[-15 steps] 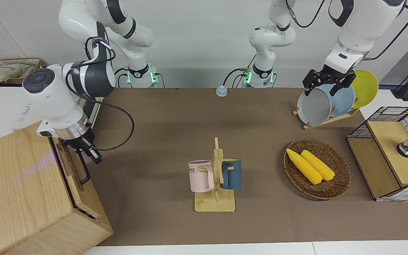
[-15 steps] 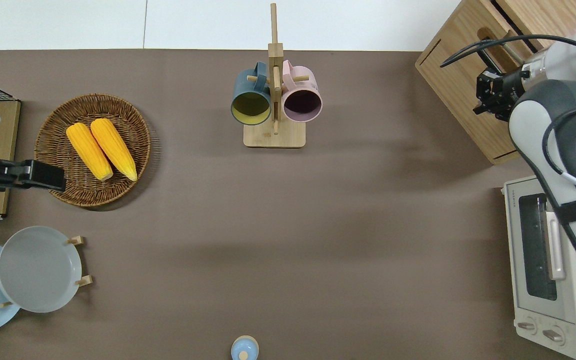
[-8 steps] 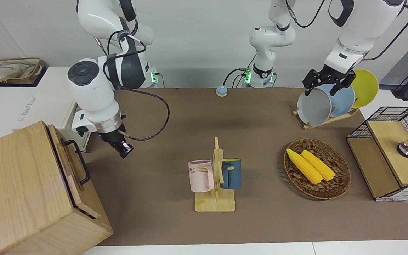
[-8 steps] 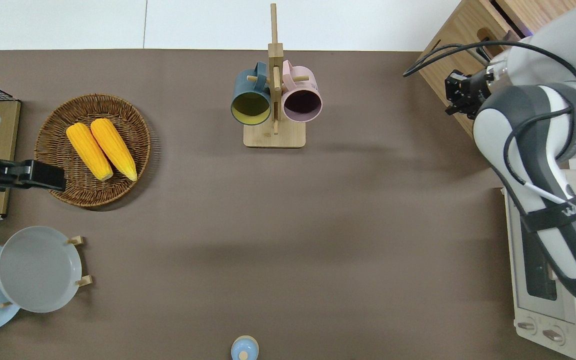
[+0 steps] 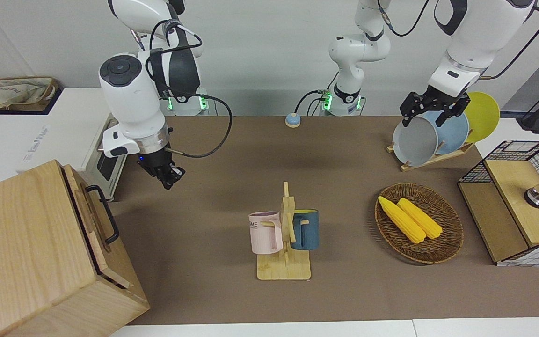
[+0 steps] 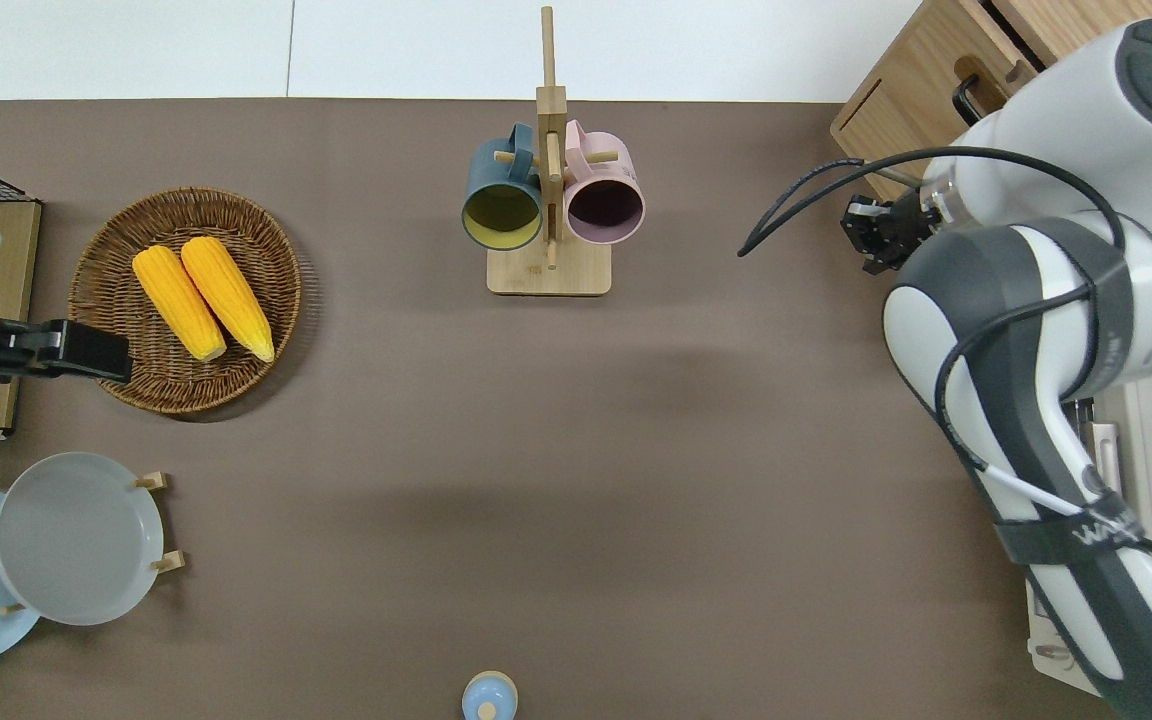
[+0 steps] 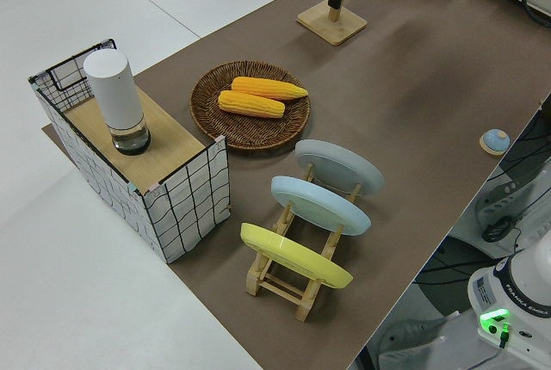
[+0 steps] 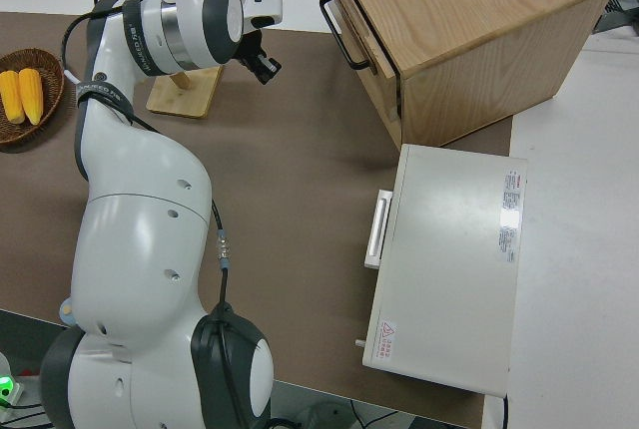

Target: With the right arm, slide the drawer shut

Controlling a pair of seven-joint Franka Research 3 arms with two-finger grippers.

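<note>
- Since the drawer [image 5: 92,220] sits flush in the cabinet [image 5: 31,252], closing looks done (a judgement)
- The right gripper [image 5: 170,178] hangs apart from that cabinet, empty; fingers: shut
- Next: park clear of it

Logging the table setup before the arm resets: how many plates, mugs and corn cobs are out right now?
Plates: 3 (grey, blue, yellow, in the rack)
Mugs: 2 (pink, dark blue, on the wooden stand)
Corn cobs: 2 (in the wicker basket)
Total: 7

Light-wood drawer [image 5: 92,217] sits pushed in, black loop handle [image 5: 106,214] outward.
</note>
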